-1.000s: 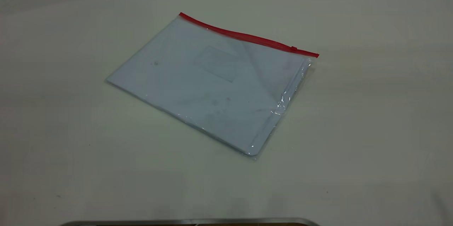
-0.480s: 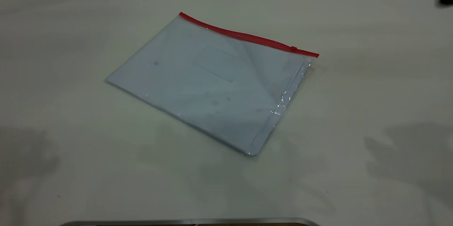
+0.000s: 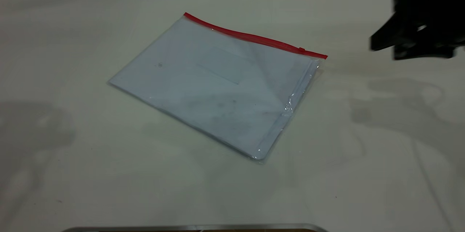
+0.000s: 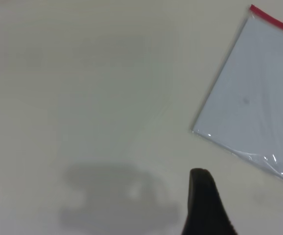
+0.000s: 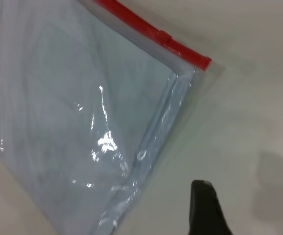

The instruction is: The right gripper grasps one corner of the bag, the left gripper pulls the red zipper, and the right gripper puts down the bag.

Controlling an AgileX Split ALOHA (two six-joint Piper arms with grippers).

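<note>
The bag [image 3: 218,83] lies flat on the desk [image 3: 72,174], its red zipper [image 3: 254,37] along the far edge and the slider tab [image 3: 301,49] near the 2 o'clock corner. That corner is the one to take: judging by the layout, the right end effector [image 3: 385,43] should come in low and pinch the bag's corner at the zipper's end, clear of the tab, so the slider can run freely. It hovers at 3 o'clock of the bag, well apart, tips aimed at it, holding nothing; it is partly open. The left end effector [image 4: 205,205] holds nothing, hanging above bare desk near the bag's 9 o'clock corner; its opening cannot be told.
</note>
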